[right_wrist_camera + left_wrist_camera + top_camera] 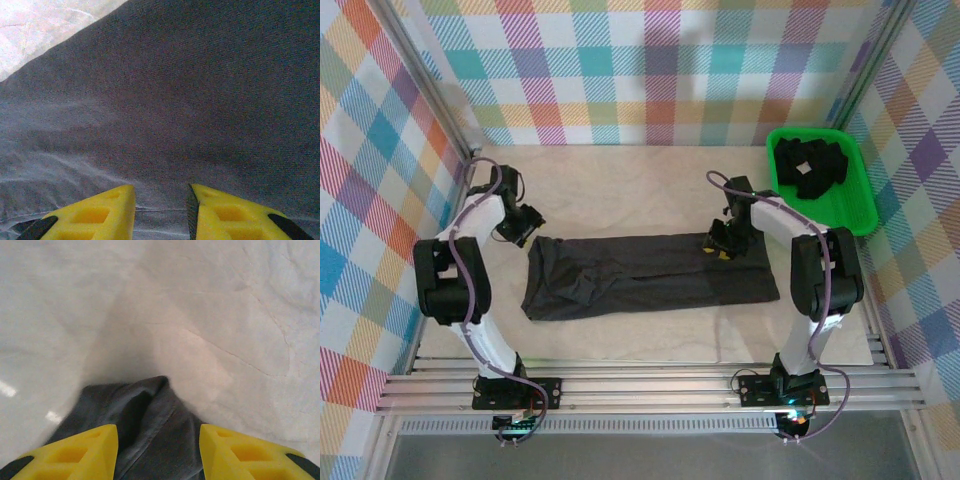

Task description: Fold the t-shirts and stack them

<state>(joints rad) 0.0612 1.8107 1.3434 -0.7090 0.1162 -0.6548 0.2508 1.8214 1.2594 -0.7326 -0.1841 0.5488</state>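
Below the right fingers (95, 215), t-shirt (175, 100)

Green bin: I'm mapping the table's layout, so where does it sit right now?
In the top view, the green bin sits at the far right corner of the table, beyond and right of the right gripper and the spread t-shirt.

Bright, even light from overhead; small glare spots on the desk (210, 300); both wrist views look soft and slightly blurred.
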